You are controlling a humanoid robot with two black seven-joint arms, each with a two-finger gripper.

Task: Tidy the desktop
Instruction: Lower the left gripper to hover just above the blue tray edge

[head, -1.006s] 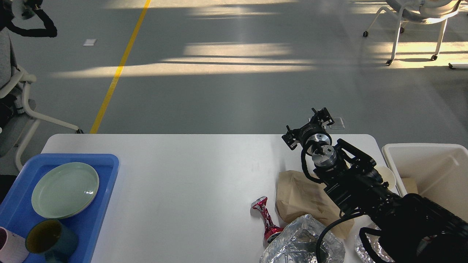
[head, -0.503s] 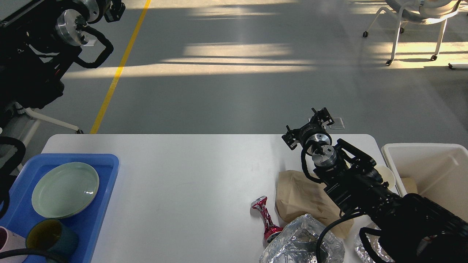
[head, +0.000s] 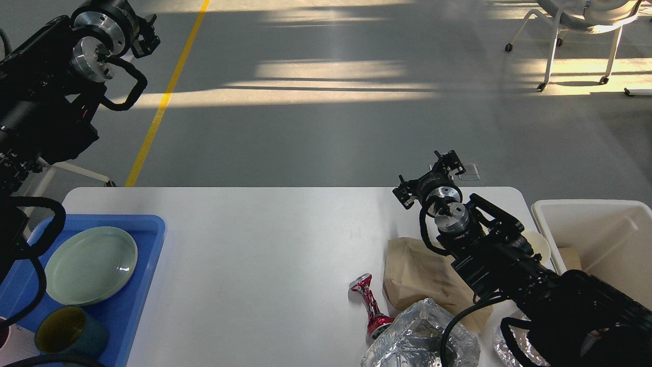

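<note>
Litter is crowding the desktop's [head: 265, 255] near right, beneath my right gripper [head: 430, 178]; left gripper [head: 145, 35] is hovering far off; jaw states unreadable.

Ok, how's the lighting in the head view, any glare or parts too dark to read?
Head view: low sunlight stripes the floor; the desktop is evenly lit, no glare. Crumpled foil glints. Both black arms read dark: the left gripper shows no separate fingers.

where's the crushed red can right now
In the head view, the crushed red can lies on the desktop, right of centre near the front edge, just left of the brown paper bag and the crumpled foil.
</note>
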